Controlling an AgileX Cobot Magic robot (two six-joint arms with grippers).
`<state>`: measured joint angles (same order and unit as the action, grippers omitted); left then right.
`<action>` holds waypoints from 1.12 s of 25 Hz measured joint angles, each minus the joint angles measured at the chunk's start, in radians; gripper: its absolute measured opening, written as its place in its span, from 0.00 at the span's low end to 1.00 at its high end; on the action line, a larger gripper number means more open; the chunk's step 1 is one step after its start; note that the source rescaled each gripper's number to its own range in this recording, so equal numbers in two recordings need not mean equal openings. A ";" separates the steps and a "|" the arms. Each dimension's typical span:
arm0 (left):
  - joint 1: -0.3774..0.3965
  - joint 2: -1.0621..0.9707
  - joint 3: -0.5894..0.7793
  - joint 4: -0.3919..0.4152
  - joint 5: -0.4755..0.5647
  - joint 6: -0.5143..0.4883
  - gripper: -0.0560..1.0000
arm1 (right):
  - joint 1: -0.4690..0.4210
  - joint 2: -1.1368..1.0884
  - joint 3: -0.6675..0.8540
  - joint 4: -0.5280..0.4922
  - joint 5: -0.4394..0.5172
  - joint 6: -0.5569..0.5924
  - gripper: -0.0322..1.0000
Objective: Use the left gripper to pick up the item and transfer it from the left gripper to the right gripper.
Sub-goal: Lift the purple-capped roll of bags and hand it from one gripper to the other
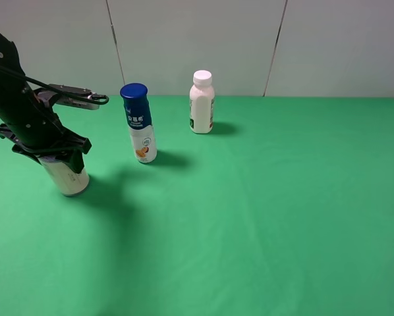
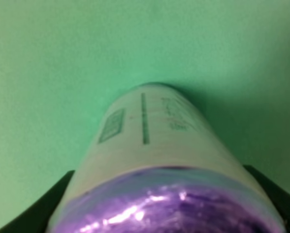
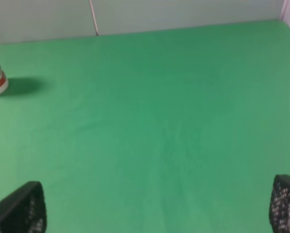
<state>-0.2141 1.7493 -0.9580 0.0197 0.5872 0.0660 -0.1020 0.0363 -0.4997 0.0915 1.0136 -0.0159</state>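
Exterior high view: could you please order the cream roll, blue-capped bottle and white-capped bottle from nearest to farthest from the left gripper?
1. The cream roll, held by the left gripper, far left.
2. The blue-capped bottle, to its right.
3. The white-capped bottle, farther right and back.
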 joint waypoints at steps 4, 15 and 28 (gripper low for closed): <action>0.000 0.000 0.000 0.000 -0.001 0.000 0.06 | 0.000 0.000 0.000 0.000 0.000 0.000 1.00; 0.000 -0.116 -0.088 0.000 0.163 0.002 0.06 | 0.000 0.000 0.000 0.000 0.000 0.000 1.00; 0.000 -0.332 -0.094 0.001 0.370 0.014 0.06 | 0.000 0.000 0.000 0.000 0.000 0.000 1.00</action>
<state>-0.2141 1.4168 -1.0519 0.0207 0.9574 0.0801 -0.1020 0.0363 -0.4997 0.0915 1.0136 -0.0159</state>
